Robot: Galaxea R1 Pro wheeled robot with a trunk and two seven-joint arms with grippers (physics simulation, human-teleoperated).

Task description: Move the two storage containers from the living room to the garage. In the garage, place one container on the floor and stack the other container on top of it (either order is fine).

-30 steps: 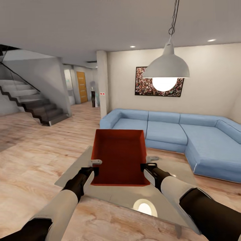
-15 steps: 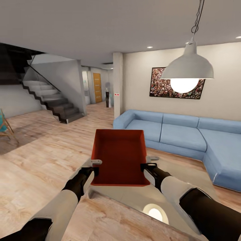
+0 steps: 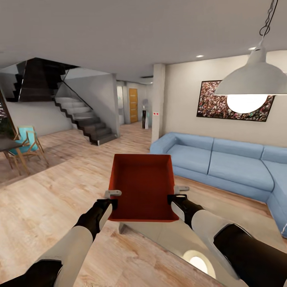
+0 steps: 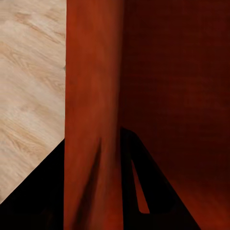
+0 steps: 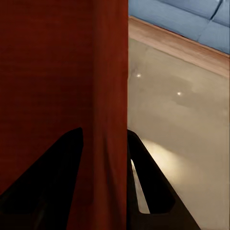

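Overall, the head view looks across the living room (image 3: 59, 191), whose light wood plank floor spreads from the foreground to a dark staircase (image 3: 85, 119) at the far left and a passage with a wooden door (image 3: 133, 105) beyond a cream pillar (image 3: 158, 101). Along the right wall runs the blue sectional sofa (image 3: 223, 169), with a framed speckled picture (image 3: 217, 99) hanging above it and a white pendant lamp (image 3: 255, 81) suspended near the upper right corner. A glass-topped low table (image 3: 159, 235) lies beneath the arms, its surface reflecting a bright oval of light. At the far left edge stand a dark table and a chair with a teal seat (image 3: 27, 143). Held level in front of the robot, above the near end of the glass table, is one storage container (image 3: 143, 187), an orange-red lidless bin seen from above with its interior bare. The left gripper (image 3: 112, 199) is clamped on the bin's left wall, and the left wrist view shows one dark finger (image 4: 33, 191) outside that wall and the other inside it. The right gripper (image 3: 175, 195) is likewise closed on the right wall, its dark fingers (image 5: 148, 182) straddling the thin plastic in the right wrist view, with the glass table and sofa behind.
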